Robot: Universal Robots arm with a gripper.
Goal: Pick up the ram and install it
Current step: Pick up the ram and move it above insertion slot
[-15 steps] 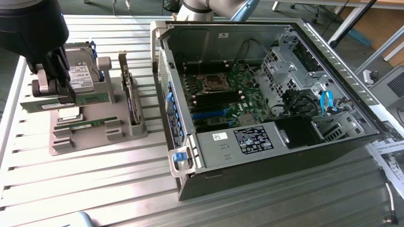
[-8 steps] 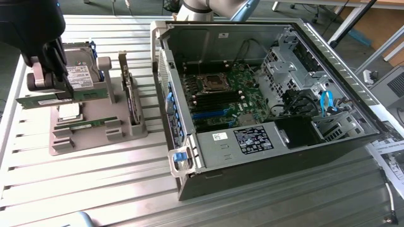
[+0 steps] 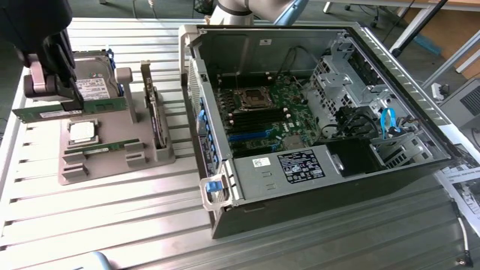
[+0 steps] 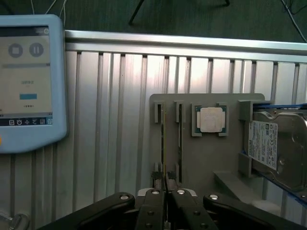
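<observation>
My gripper (image 3: 62,102) is shut on the ram (image 3: 98,106), a long thin green stick held level well above the grey parts holder (image 3: 112,160) at the exterior view's left. In the wrist view the fingers (image 4: 154,194) pinch the ram (image 4: 163,143) edge-on, over the holder's slots. A second green stick (image 3: 101,148) lies in a slot of the holder. The open computer case (image 3: 315,169) lies to the exterior view's right, with its motherboard (image 3: 262,115) and memory slots (image 3: 251,121) exposed.
On the holder sit a square silver processor (image 3: 81,130), a hard drive (image 3: 94,79) and an upright dark expansion card (image 3: 154,112). A light blue tablet (image 4: 29,81) lies on the ribbed metal table (image 3: 112,219). Papers (image 3: 461,185) lie right of the case.
</observation>
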